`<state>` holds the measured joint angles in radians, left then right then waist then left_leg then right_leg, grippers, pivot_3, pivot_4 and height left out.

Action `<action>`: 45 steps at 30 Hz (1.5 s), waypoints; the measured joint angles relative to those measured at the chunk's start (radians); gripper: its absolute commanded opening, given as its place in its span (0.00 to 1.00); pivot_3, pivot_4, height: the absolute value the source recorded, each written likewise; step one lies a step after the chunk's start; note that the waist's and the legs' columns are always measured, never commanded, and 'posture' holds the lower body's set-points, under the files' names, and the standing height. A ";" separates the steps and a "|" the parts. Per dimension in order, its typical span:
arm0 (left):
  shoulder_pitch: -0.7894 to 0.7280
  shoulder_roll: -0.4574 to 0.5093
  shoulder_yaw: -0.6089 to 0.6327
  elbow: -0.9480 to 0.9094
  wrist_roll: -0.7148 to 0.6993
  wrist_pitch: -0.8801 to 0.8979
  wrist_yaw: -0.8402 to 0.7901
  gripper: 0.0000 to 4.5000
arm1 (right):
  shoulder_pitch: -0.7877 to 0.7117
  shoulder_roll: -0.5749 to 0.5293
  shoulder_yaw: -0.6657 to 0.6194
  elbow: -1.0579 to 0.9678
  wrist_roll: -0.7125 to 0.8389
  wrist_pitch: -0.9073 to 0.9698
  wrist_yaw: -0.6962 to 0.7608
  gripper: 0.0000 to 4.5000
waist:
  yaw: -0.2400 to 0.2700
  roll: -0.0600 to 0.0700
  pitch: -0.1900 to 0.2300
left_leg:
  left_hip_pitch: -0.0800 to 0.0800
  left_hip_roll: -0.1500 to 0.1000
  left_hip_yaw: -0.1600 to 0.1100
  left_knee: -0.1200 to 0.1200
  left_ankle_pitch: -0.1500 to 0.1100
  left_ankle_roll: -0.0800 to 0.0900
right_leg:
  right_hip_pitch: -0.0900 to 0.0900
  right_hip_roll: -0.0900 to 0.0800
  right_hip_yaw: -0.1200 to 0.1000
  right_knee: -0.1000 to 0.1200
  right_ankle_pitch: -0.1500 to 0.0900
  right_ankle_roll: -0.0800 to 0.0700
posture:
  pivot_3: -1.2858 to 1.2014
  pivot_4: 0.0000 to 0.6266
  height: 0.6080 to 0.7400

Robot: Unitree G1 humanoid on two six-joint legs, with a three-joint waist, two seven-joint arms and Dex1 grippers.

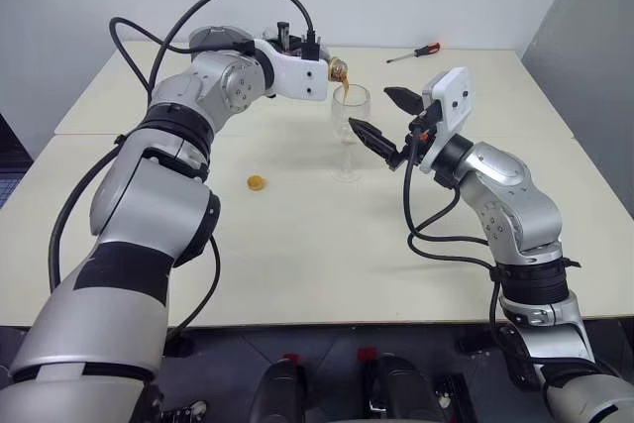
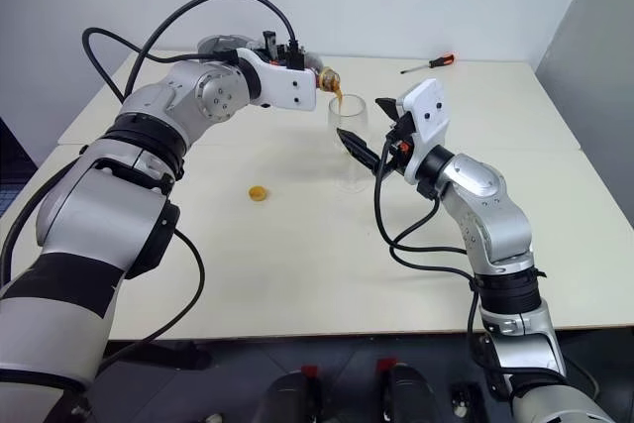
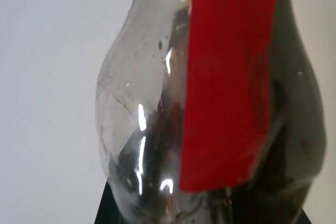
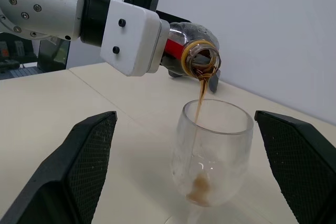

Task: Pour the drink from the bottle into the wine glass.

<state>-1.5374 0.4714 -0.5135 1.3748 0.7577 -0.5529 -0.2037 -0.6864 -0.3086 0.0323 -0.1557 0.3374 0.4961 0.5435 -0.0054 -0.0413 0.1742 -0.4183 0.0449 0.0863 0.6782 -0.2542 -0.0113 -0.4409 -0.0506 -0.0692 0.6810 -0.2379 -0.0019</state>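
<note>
Right wrist view: the left gripper (image 4: 157, 43), clamped on the bottle (image 4: 191, 45), holds it tipped near level, mouth just above the wine glass (image 4: 212, 153) on the table (image 1: 297, 264), the drink (image 4: 201, 95) streaming in. The right gripper (image 1: 384, 117) stands wide open and empty, fingers either side of the bowl, apart from it.

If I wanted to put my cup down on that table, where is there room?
The near half of the table, in front of the yellow cap, is bare. So is the far right, short of the screwdriver. Avoid the middle: the wine glass stands between the open right gripper and the pouring bottle.
</note>
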 measured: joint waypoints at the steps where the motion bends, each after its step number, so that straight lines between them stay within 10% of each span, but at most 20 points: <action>1: 0.000 0.001 -0.002 0.000 0.002 0.000 0.002 0.24 | 0.000 0.000 0.000 0.000 0.000 0.000 0.000 1.00 | 0.000 0.000 0.000 | 0.000 0.000 0.000 0.000 0.000 0.000 | 0.000 0.000 0.000 0.000 0.000 0.000 | 0.52 0.24 1.00; 45: -0.011 0.006 -0.031 0.001 0.042 -0.002 0.041 0.24 | 0.008 0.000 0.000 0.000 0.000 0.003 0.000 1.00 | 0.000 0.000 0.000 | 0.000 0.000 0.000 0.000 0.000 0.000 | 0.000 0.000 0.000 0.000 0.000 0.000 | 0.52 0.24 1.00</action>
<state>-1.5479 0.4775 -0.5447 1.3758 0.7996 -0.5550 -0.1625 -0.6783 -0.3084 0.0323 -0.1557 0.3373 0.4993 0.5435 -0.0054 -0.0414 0.1742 -0.4183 0.0449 0.0863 0.6782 -0.2542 -0.0113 -0.4409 -0.0506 -0.0692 0.6810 -0.2379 -0.0019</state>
